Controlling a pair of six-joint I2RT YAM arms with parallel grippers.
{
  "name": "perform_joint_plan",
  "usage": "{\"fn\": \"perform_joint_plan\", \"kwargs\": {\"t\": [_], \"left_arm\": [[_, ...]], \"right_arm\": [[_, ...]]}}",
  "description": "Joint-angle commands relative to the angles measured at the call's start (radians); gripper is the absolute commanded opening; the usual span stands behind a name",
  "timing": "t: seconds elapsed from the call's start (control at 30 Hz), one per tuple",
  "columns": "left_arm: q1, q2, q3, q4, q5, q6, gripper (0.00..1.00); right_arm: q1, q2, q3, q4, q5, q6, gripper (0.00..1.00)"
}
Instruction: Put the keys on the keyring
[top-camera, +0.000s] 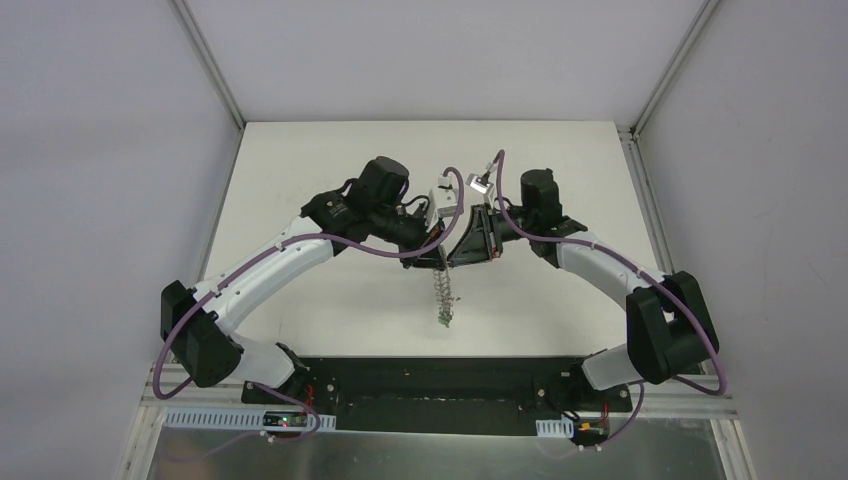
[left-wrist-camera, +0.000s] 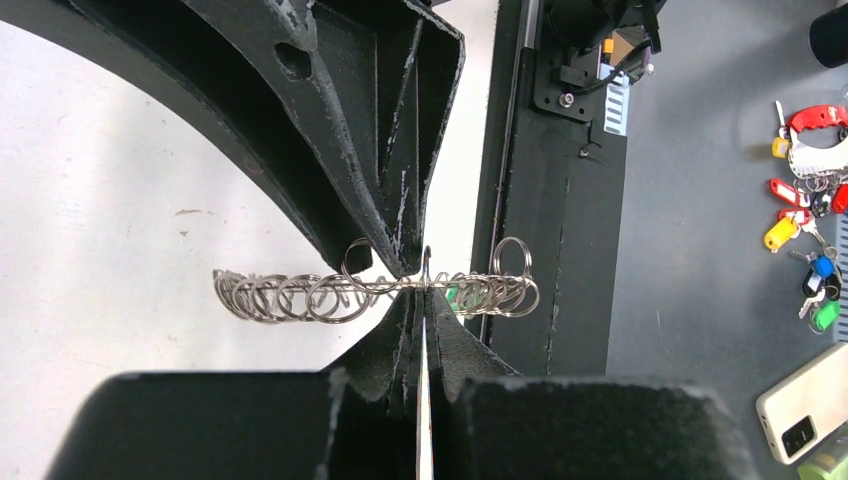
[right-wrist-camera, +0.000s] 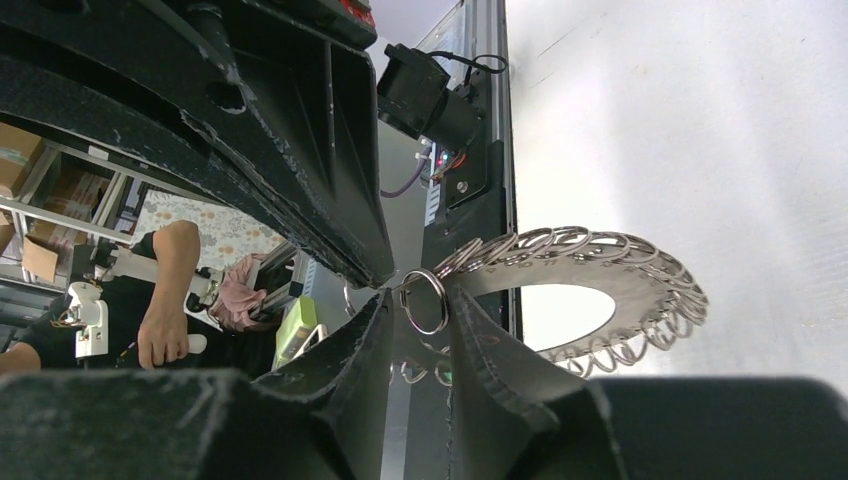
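Note:
The keyring (top-camera: 443, 290) hangs on edge above the white table, between my two grippers. My left gripper (left-wrist-camera: 425, 303) is shut on its flat dark plate, which shows edge-on with silver wire loops (left-wrist-camera: 290, 297) strung out to both sides. A green key head (left-wrist-camera: 455, 295) peeps out among the loops, and shows again as the green key (top-camera: 443, 322) at the ring's low end. In the right wrist view the keyring (right-wrist-camera: 610, 280) lies flat-on. My right gripper (right-wrist-camera: 425, 310) stands narrowly open, with one wire loop (right-wrist-camera: 411, 303) between its fingers and a thin gap on each side.
The black base plate (left-wrist-camera: 560, 200) lies along the table's near edge. Beyond it, off the table, are a bunch of coloured key tags (left-wrist-camera: 805, 200) and a phone (left-wrist-camera: 805, 405). A person (right-wrist-camera: 170, 290) sits past the table in the right wrist view.

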Motion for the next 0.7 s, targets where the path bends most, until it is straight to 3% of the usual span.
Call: {"fn": "perform_joint_plan", "kwargs": {"t": [0.0,0.43,0.67], "left_arm": [[-0.009,-0.012,-0.002,0.029,-0.011,0.018,0.00],[-0.009,-0.031,-0.032,0.023,-0.018,0.072,0.00],[-0.008,-0.040,-0.047,0.021,-0.023,0.105,0.00]], "right_arm": [[0.006,0.009,0.027,0.040,-0.041,0.009,0.27],[-0.004,0.007,0.036,0.021,-0.008,-0.008,0.16],[-0.013,-0.017,0.040,-0.020,0.025,-0.050,0.04]]}}
